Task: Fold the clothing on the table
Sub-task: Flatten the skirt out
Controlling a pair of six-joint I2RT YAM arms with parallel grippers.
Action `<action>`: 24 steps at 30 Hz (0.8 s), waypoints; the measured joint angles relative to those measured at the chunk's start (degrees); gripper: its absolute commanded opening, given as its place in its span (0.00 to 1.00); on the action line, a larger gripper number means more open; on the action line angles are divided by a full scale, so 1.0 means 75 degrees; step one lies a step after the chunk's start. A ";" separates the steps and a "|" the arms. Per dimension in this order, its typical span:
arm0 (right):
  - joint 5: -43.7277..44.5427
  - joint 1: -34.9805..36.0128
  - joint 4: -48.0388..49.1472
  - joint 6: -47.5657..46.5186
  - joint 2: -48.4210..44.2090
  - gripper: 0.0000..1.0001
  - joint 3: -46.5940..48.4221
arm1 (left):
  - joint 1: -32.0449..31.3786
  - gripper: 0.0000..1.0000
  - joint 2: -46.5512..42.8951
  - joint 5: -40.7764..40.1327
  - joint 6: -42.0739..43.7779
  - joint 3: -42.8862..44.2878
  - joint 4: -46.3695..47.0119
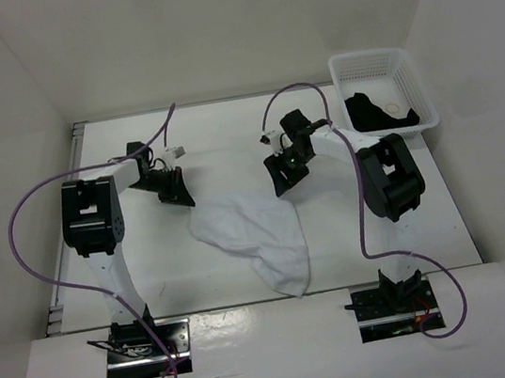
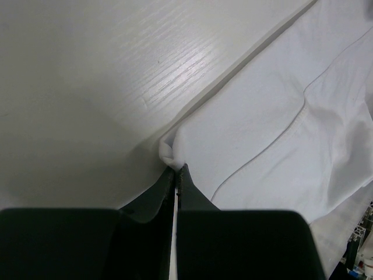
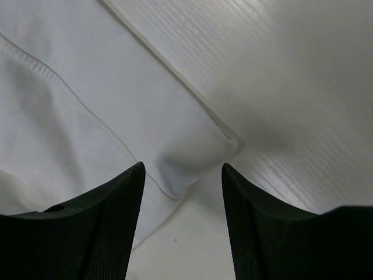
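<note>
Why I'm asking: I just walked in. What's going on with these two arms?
Two robot arms are working on the white clothing lying rumpled on the table. The left gripper is shut on one far corner; the right gripper is open, straddling another corner without gripping it. No fold yet.

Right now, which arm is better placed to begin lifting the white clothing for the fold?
The left. The left gripper is shut on one corner of the clothing. The right gripper only has its jaws open on either side of another corner, with no grip yet.
</note>
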 measured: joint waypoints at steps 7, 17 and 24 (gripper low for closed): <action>-0.0070 0.0000 -0.0128 0.0154 0.0181 0.59 -0.0003 | 0.0111 0.00 -0.0149 -0.0093 -0.0137 -0.0210 0.0032; 0.0111 -0.0070 -0.0076 0.0329 0.0181 0.55 -0.0003 | 0.0166 0.00 -0.0166 -0.0087 -0.0140 -0.0248 0.0017; 0.0085 -0.0070 -0.0009 0.0443 0.0259 0.53 0.0000 | 0.0166 0.00 -0.0166 -0.0085 -0.0131 -0.0251 0.0017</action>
